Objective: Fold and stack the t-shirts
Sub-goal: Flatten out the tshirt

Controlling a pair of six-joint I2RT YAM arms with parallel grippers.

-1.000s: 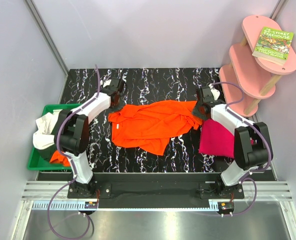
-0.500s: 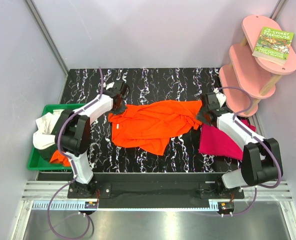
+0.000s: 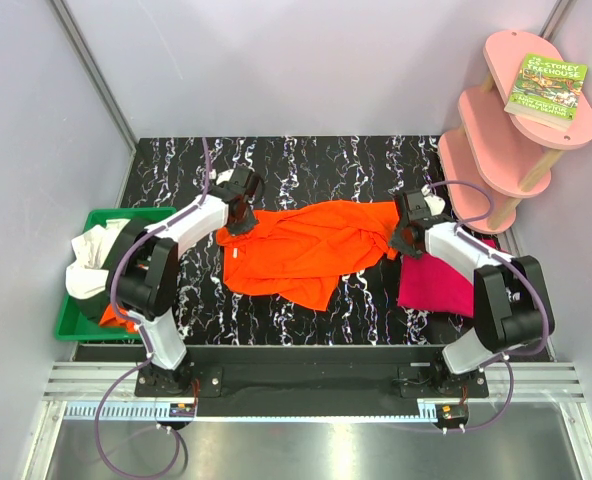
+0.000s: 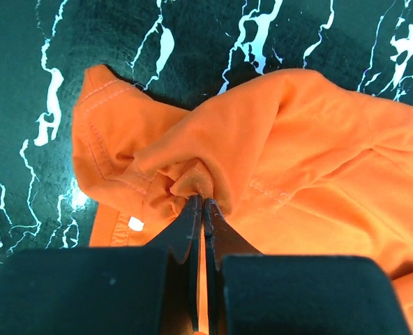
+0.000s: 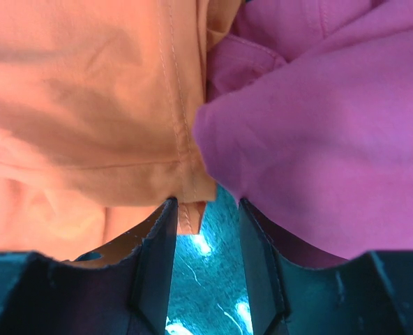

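Progress looked slight. The orange t-shirt [image 3: 306, 250] lay crumpled and unfolded across the middle of the worktop [image 3: 316, 165], no crease yet laid in it. The magenta t-shirt [image 3: 431, 285] sat at about 4 o'clock from it, its near edge touching the orange cloth. It was partly hidden under the right arm [image 3: 456, 250], so I cannot tell how neatly it was folded. At 9 o'clock the green bin [image 3: 71, 328] held further garments in a heap, among them a white shirt [image 3: 86, 265] and an orange scrap [image 3: 116, 318], none folded.

The left jaws, at the end of the left arm [image 3: 191, 220], were pressed closed on a puckered bunch of orange fabric [image 4: 192, 181] at the shirt's 10 o'clock corner, by a stitched hem. The right jaws stood apart at the shirt's 3 o'clock edge. A corner of orange hem [image 5: 189, 209] hung between them unpinched, the magenta cloth [image 5: 318, 139] bulging in just beside it.

As I judged it, the step in hand was taking hold of two corners to spread the orange shirt flat. Flattening, folding and stacking it remained, then every shirt in the bin.
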